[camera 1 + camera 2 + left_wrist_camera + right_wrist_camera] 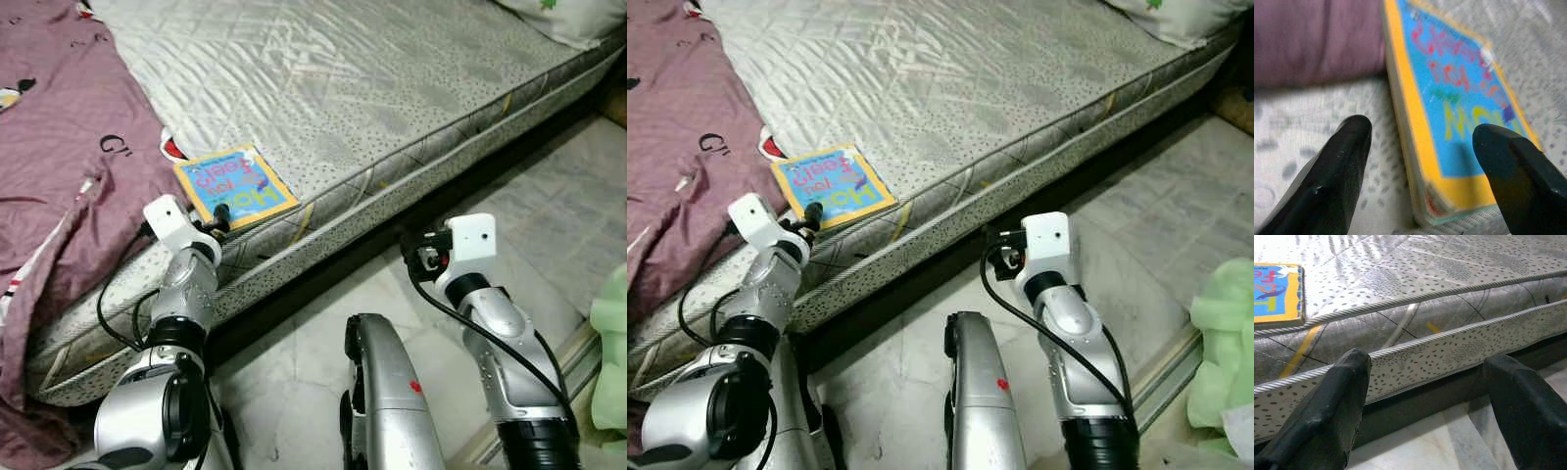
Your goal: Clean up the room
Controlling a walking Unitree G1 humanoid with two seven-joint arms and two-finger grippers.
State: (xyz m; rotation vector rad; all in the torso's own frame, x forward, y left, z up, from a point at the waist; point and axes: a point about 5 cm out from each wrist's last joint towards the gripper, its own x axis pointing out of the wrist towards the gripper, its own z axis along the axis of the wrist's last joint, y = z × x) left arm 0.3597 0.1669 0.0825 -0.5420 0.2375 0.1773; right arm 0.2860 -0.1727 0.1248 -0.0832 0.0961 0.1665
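At the mattress [392, 108] edge beside the purple blanket [59, 147], the book [235, 183] lay flat (yellow-bordered), the left gripper [1418, 142] spread around its corner; the right gripper [1435, 382] hung spread above the floor [549, 225].

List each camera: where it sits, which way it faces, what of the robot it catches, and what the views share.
Left and right eye views: head camera, looking forward and down at the mattress, book, purple blanket and floor; both silver arms show.
Left wrist view: along the open left gripper, fingers straddling the book's near corner.
Right wrist view: along the open right gripper, facing the mattress's side.
Shared: the book lies in all four views.
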